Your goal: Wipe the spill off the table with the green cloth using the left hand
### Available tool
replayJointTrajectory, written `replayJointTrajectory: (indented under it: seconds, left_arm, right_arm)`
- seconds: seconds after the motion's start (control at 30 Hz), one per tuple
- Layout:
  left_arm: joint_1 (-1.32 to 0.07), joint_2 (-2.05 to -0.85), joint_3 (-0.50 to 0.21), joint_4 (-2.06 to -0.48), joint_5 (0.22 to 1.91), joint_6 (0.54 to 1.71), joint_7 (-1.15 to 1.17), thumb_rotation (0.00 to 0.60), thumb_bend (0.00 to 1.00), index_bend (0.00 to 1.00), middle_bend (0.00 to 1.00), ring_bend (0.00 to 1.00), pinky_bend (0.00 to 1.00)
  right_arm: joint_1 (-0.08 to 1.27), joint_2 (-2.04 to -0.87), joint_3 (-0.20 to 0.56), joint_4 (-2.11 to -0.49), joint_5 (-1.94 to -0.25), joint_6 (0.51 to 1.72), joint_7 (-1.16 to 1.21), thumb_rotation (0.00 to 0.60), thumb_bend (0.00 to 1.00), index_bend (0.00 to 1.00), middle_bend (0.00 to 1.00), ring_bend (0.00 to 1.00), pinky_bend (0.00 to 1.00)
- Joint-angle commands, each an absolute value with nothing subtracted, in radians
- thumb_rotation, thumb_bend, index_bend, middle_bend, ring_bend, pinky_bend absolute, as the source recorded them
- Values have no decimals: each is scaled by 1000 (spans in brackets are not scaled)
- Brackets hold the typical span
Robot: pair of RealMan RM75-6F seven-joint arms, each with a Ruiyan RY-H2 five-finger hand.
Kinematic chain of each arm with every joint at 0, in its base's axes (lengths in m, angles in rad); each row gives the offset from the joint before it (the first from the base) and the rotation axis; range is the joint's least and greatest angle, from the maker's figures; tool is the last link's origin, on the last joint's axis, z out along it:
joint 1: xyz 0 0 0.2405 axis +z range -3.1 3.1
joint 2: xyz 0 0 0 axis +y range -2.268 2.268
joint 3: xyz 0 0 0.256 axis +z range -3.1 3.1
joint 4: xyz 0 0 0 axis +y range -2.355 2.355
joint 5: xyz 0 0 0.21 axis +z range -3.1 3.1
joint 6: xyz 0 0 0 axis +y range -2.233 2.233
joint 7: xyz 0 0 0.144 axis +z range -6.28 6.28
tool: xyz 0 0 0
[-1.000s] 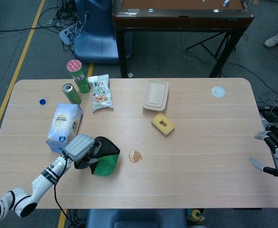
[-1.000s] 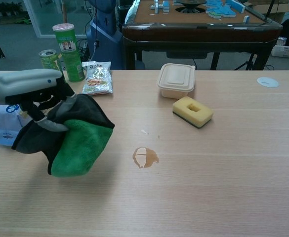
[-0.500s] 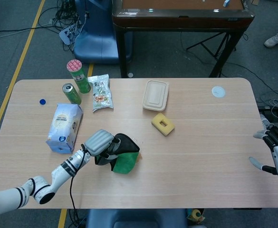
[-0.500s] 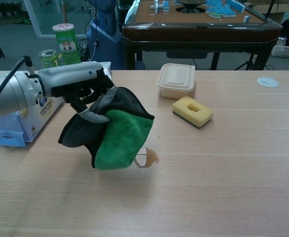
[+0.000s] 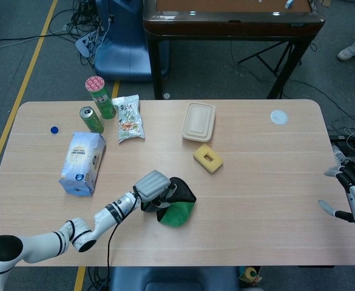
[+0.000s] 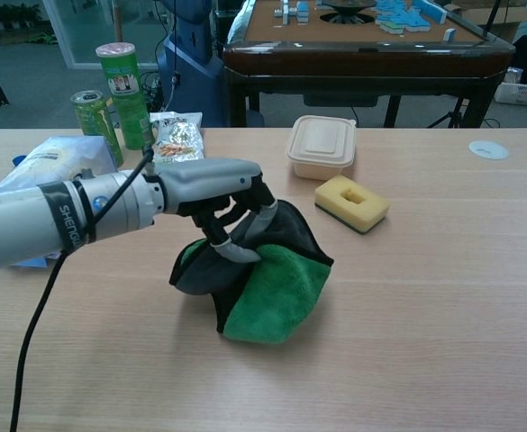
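Observation:
My left hand (image 5: 155, 186) (image 6: 222, 193) grips the green cloth (image 5: 178, 206) (image 6: 268, 283), a bunched rag, dark on top and bright green below. The cloth hangs just above the table (image 5: 268, 182) where the brown spill was, and the spill is hidden beneath it in both views. My right hand (image 5: 354, 197) hangs off the table's right edge with its fingers apart and nothing in it; the chest view does not show it.
A yellow sponge (image 5: 207, 158) (image 6: 351, 202) and a lidded beige box (image 5: 199, 121) (image 6: 322, 146) lie behind the cloth. At the left stand a blue-white bag (image 5: 82, 162), a green can (image 5: 91, 119), a tall green tube (image 5: 99, 96) and a snack packet (image 5: 128, 118). A white disc (image 5: 278, 117) sits far right.
My left hand has carried the cloth to the right, from the table's left side over the spill, which now is covered. The right hand has stayed put.

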State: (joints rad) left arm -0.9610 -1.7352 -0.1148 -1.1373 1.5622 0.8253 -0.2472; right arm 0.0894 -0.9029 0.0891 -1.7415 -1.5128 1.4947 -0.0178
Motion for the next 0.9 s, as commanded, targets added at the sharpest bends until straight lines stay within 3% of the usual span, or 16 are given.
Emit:
replayJointTrajectory:
  seconds: [0.03,0.53,0.9]
  left_arm:
    - [-989,-1774,-117,-1094,1546,791,-232,600,305,654,727,744,991]
    - [-1022,-1870,-87,-877,1494,711,-28,600,305,655,727,744,988]
    - [-983,-1806,-73,-946,1455,706,4,600,305,656,727,744,988]
  right_arm:
    - [92,-904,90,-1740,-1510,1490,-17,600,225,334,312,211,246]
    - [96,-903,93,-1737,-1506,1486,-13,600,224,333,312,211,246]
    - [101,-909,93,-1733,-1511,1482,-8,600,225,333,312,211,246]
